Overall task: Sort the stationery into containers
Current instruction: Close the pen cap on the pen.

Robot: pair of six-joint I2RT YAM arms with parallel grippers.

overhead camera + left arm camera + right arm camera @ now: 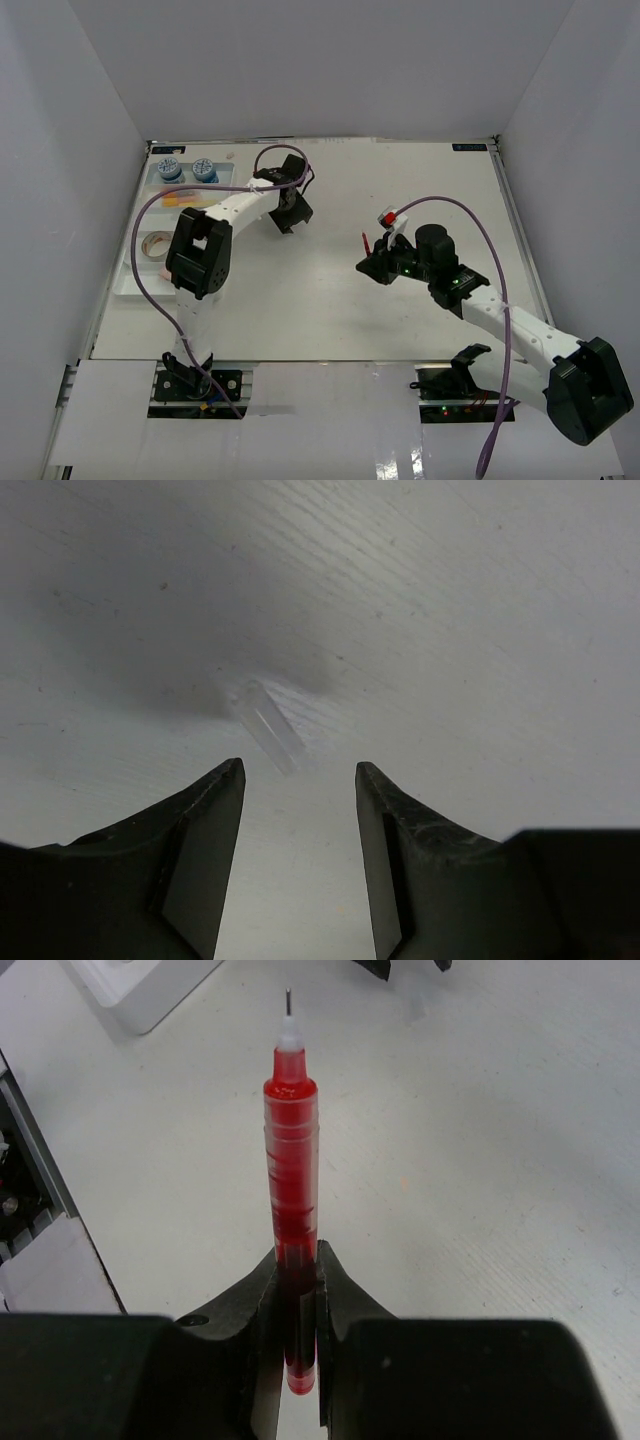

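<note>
Right wrist view: slim red translucent plastic pen [290, 1160] pinched between the fingers of the black right gripper [297, 1270], needle tip pointing away. Left wrist view: black left gripper [298, 770] spread wide, small clear plastic tube [267, 725], possibly a cap, lying on the white table [480, 630] just beyond the fingertips.

A flat white table [330, 310] is enclosed on three sides by plain pale panels: a back wall [320, 60], a left wall [50, 200] and a right wall [590, 180]. No seams or markings are noted on the panels. A grey metal rail [520, 232] is fitted along the table's right edge. A small dark blue label [468, 147] is fixed at the far right corner. Fine scratch lines are seen on the tabletop at close range. Lighting is even and diffuse, and soft shadows are cast.
</note>
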